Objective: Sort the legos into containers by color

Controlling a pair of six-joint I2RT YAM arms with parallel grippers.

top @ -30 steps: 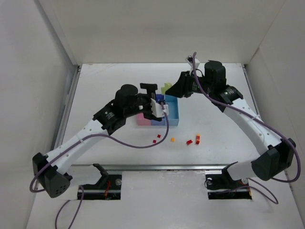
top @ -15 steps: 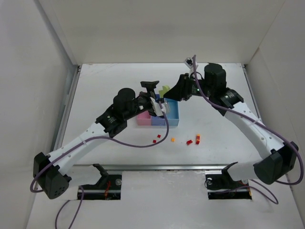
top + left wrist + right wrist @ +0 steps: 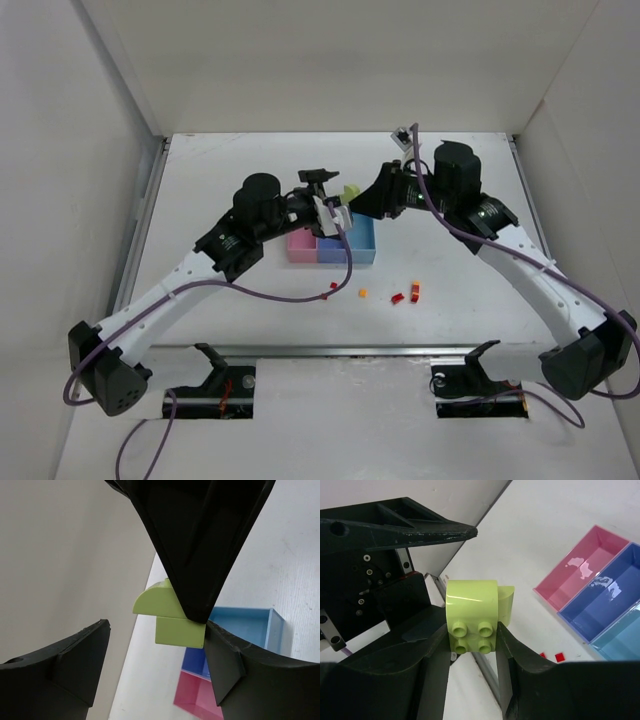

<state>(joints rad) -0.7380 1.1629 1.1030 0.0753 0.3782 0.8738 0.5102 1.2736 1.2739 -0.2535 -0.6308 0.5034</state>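
Right wrist view, item one: right gripper (image 3: 472,642), fingers (image 3: 432,660) clenched on a rounded yellow-green plastic brick (image 3: 472,607), held aloft beside the bins, not over them.

Item two: left gripper (image 3: 157,626), jaws spread and empty. The brick sits between or just ahead of them; depth unclear.

Item three: joined plastic bins in a row: pink bin (image 3: 300,246), blue-violet bin (image 3: 331,251), light blue bin (image 3: 362,240).

Item four: tiny red bricks (image 3: 397,298) and orange bricks (image 3: 362,293), loose on the white table (image 3: 230,180).

Step judged: carrying the green brick, perhaps a handover. Next, the left gripper must close on it before the right one lets go.
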